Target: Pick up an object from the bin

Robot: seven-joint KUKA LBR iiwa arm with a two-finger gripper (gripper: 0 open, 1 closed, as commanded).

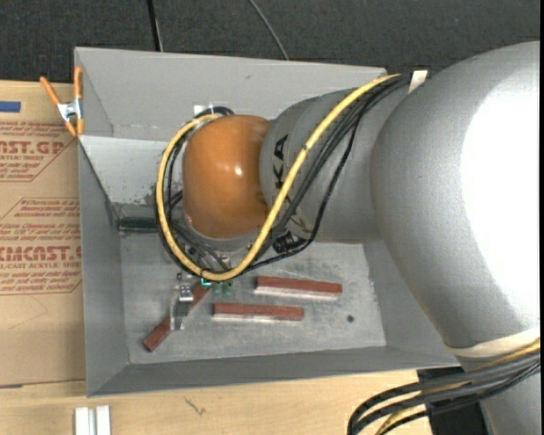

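Grey bin (100,333): arm (363,179) angled down, claw (183,304) by brown stick (157,338).

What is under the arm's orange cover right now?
The gripper pokes out below the orange cover, beside a long reddish-brown bar; two other long reddish-brown bars lie to the view's right. The bin floor straight beneath the cover is hidden.

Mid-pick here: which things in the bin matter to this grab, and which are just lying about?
In play: tool, at the left of the bin floor; long reddish-brown bar right beside it, likely the pick.
Lying about: upper long reddish-brown bar; lower long reddish-brown bar; dark object by the left wall.
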